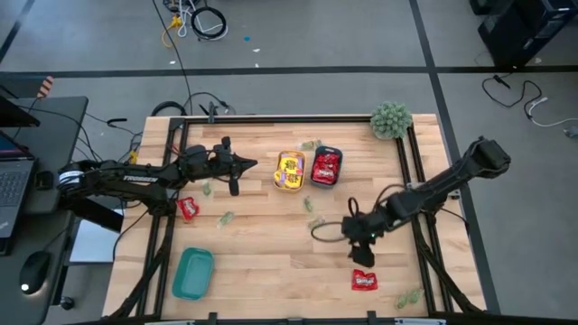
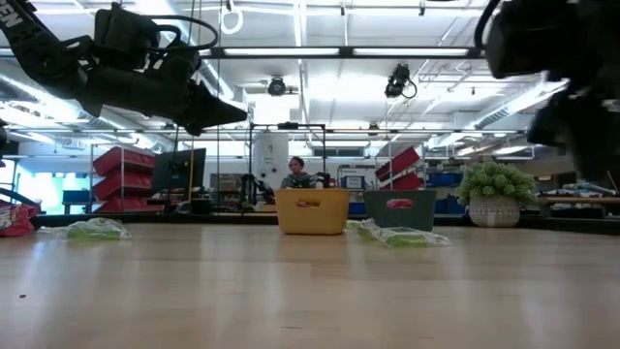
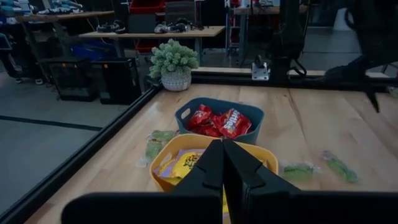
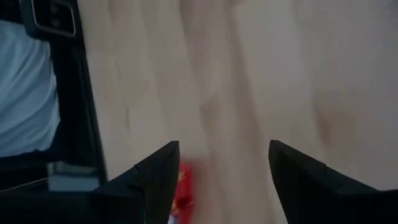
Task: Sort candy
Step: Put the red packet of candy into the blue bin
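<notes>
High view, table contents: yellow tray (image 1: 290,172) holding yellow packets (image 3: 180,163); blue tray (image 1: 327,167) just beside it, holding red packets (image 3: 219,122); teal tray (image 1: 192,273) near the front left edge. Loose candy: red packet (image 1: 188,209) under the left arm, red packet (image 1: 364,281) at front right, pale green pieces (image 1: 225,218) scattered about. Potted plant (image 1: 391,119) at the far right corner. Left gripper (image 1: 249,163): jaws pressed together, holding nothing, raised beside the yellow tray. Right gripper (image 1: 362,258): jaws part open, empty, moving toward the front-right red packet.
</notes>
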